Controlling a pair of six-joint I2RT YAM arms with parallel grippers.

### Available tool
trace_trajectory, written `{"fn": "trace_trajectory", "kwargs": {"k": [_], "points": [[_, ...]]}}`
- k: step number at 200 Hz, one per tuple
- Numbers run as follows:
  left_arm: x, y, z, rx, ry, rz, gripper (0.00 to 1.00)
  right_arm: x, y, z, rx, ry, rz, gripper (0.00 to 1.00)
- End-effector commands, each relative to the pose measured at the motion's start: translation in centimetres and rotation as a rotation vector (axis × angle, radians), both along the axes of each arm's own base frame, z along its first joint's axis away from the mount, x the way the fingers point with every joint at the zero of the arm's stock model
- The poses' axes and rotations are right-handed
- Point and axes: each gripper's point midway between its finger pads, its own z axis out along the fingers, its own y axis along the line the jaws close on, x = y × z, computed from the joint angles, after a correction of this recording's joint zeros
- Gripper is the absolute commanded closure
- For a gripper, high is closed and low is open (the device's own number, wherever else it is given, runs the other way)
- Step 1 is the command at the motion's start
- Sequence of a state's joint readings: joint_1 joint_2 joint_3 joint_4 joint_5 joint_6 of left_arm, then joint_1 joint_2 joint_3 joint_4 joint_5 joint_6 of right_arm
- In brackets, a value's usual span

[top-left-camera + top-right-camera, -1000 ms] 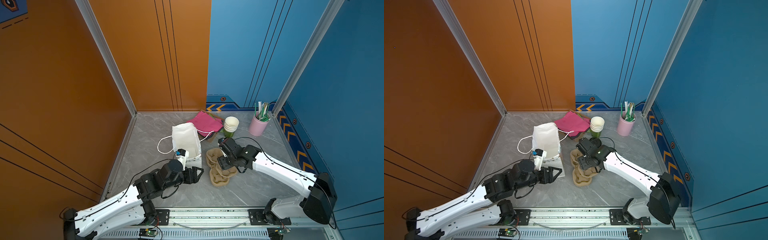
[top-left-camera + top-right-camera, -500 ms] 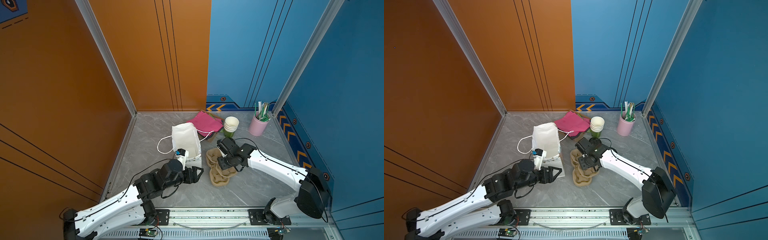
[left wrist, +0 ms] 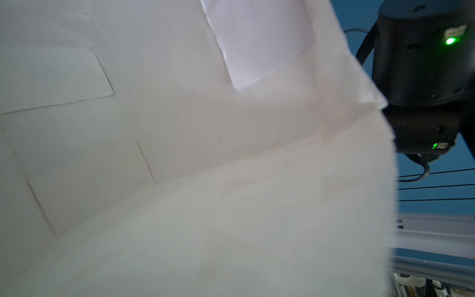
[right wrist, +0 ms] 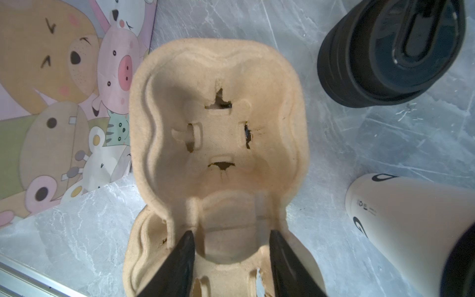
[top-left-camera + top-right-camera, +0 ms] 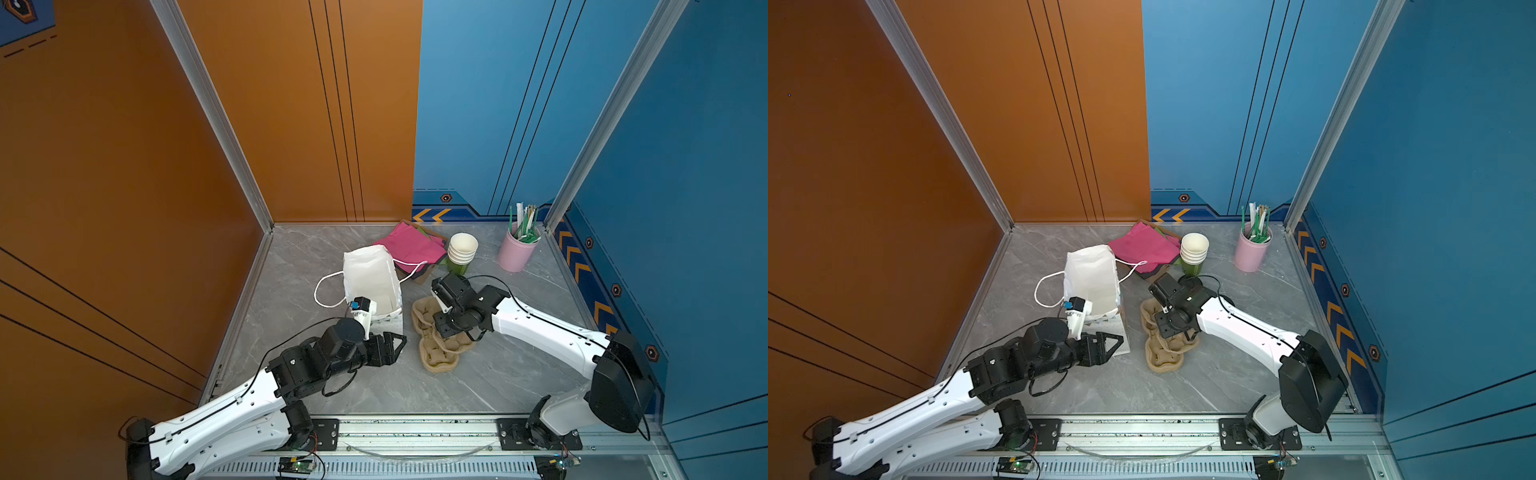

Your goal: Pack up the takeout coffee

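The takeout coffee (image 4: pixel 401 218), a white cup with dark lettering and a black lid, shows only at the edge of the right wrist view, beside the brown pulp cup carrier (image 4: pixel 218 133); in both top views my right arm hides it. My right gripper (image 4: pixel 230 234) hangs over the carriers (image 5: pixel 438 357), its jaws apart on either side of the narrow bridge between two wells. The white paper bag (image 5: pixel 370 278) stands left of the carriers. My left gripper (image 5: pixel 395 347) is open at the bag's front lip. The bag's inside (image 3: pixel 180 154) fills the left wrist view and hides the fingers.
A stack of black lids (image 4: pixel 385 56) sits near the carrier. White cups stacked on a green one (image 5: pixel 462 249), a pink holder of straws (image 5: pixel 517 251) and a pink bag (image 5: pixel 409 245) stand at the back. The white paper bag's cartoon-printed outside shows beside the carrier.
My right gripper has shifted slightly left and lower over the carriers. The left arm and the bag have stayed put.
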State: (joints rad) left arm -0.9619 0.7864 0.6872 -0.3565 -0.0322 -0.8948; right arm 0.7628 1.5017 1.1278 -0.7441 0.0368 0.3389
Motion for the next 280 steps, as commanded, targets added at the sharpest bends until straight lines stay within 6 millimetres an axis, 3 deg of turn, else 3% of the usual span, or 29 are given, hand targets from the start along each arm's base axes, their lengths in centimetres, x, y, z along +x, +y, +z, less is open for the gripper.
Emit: {"fn": "trace_trajectory", "kwargs": {"k": [1,131,200,239,280], "points": [[0.0,0.2,0.1,0.01,-0.006,-0.009,0.2,0.8,0.6,0.4,0.027,-0.001,-0.016,0.52],[-0.1,0.4,-0.4,0.013,0.006,-0.001,0.19,1.1,0.5,-0.9,0.012,0.03,-0.062,0.58],[0.0,0.5,0.2,0.001,-0.006,0.004,0.19,1.0,0.6,-0.6,0.015,0.027,-0.061,0.69],[-0.1,0.6,2.0,-0.013,-0.031,-0.005,0.19,1.0,0.6,1.0,0.051,-0.002,-0.066,0.7],[-0.5,1.3,6.4,-0.048,-0.091,-0.015,0.18,0.9,0.0,3.3,0.079,-0.049,-0.081,0.71]]}}
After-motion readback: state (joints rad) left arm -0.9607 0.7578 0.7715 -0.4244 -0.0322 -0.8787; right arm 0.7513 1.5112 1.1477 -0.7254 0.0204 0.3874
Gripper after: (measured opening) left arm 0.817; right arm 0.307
